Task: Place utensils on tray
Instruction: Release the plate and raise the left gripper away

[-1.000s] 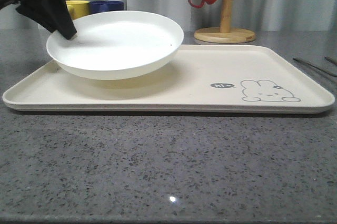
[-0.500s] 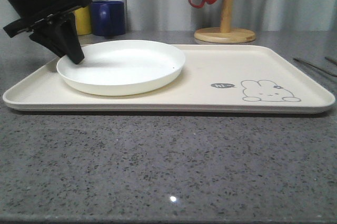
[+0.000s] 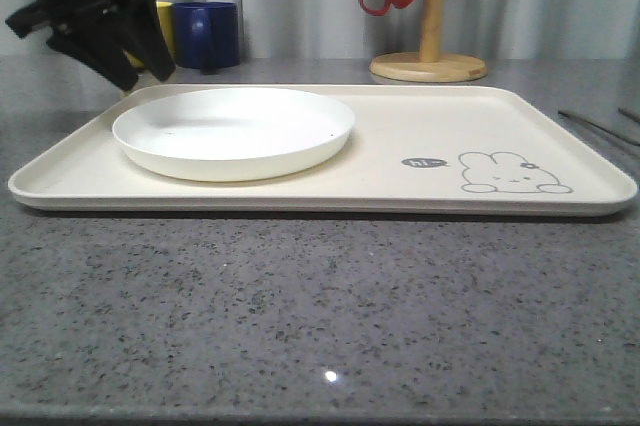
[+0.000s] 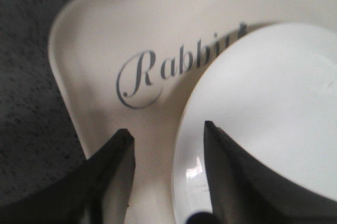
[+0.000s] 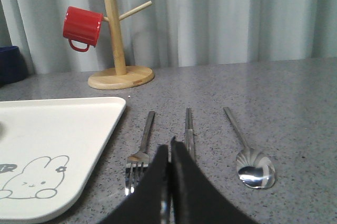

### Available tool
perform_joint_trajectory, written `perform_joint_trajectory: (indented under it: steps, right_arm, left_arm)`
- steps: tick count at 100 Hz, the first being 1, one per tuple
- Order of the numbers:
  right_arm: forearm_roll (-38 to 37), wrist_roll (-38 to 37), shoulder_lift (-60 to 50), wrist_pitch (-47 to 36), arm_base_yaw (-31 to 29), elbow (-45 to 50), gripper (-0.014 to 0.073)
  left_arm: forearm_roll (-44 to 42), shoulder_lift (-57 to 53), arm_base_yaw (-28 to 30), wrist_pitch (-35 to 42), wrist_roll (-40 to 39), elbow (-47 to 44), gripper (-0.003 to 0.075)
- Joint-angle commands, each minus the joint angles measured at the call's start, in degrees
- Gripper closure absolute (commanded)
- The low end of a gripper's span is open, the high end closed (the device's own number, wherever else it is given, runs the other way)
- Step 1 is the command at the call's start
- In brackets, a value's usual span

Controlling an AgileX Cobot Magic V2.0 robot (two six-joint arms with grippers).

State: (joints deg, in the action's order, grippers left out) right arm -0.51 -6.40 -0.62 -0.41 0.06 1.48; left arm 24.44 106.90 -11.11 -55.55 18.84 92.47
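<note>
plate (image 3: 233, 132) sits on tray (image 3: 420, 126). left gripper (image 4: 167, 134) jaws spread, empty. right gripper (image 5: 169, 150) jaws pressed together; spread them, then pinch fork (image 5: 140, 153) mid-handle off surface (image 5: 274, 103).

Speckled grey stone countertop (image 3: 320, 316) — pale pleated curtains (image 5: 221, 19) behind, a light glint on the stone.

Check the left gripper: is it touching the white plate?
Apart. In the front view the left gripper hangs above and behind the white plate, which rests on the tray; background shows between them.
</note>
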Motion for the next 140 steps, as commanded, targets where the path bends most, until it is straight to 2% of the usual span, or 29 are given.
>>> perform_joint_trajectory:
  steps: [1,16,30,60,72,100,121,131,140]
  right_arm:
    - [-0.35,0.51,-0.99,-4.76,0.02,-0.92,0.0662]
    - [-0.35,0.51,-0.99,-4.76,0.02,-0.92,0.0662]
    - [-0.35,0.51,-0.99,-4.76,0.02,-0.92,0.0662]
    - [-0.35,0.51,-0.99,-4.76,0.02,-0.92,0.0662]
    - [-0.35,0.51,-0.99,-4.76,0.02,-0.92,0.0662]
    - [-0.35,0.51,-0.99,-4.76,0.02,-0.92,0.0662]
    - [-0.35,0.51,-0.99,-4.76,0.02,-0.92,0.0662]
    - [-0.35,0.51,-0.99,-4.76,0.02,-0.92,0.0662]
    - [-0.35,0.51,-0.99,-4.83,0.02,-0.92,0.0662]
  left_arm:
    - [2.6,-6.87,-0.33,5.17,-0.48,0.9,0.0412]
    - [1.71,-15.02,-0.22,12.14,-0.52,-3.82,0.0412]
    - [0.48,-23.24,-0.22,19.23,-0.52,-11.88,0.0412]
    - [-0.03,-42.83,-0.22,40.58,-0.52,-36.96,0.0412]
    - [-0.03,-50.98,-0.22,45.77,-0.52,-46.18,0.0412]
    - [-0.03,-69.83,-0.22,51.65,-0.52,-63.1,0.0412]
    - [-0.24,-82.16,-0.22,51.78,-0.52,-70.5,0.043]
    - [-0.24,-86.09,-0.22,51.78,-0.52,-71.86,0.049]
    - [-1.04,-88.45,-0.22,51.78,-0.52,-71.97,0.0597]
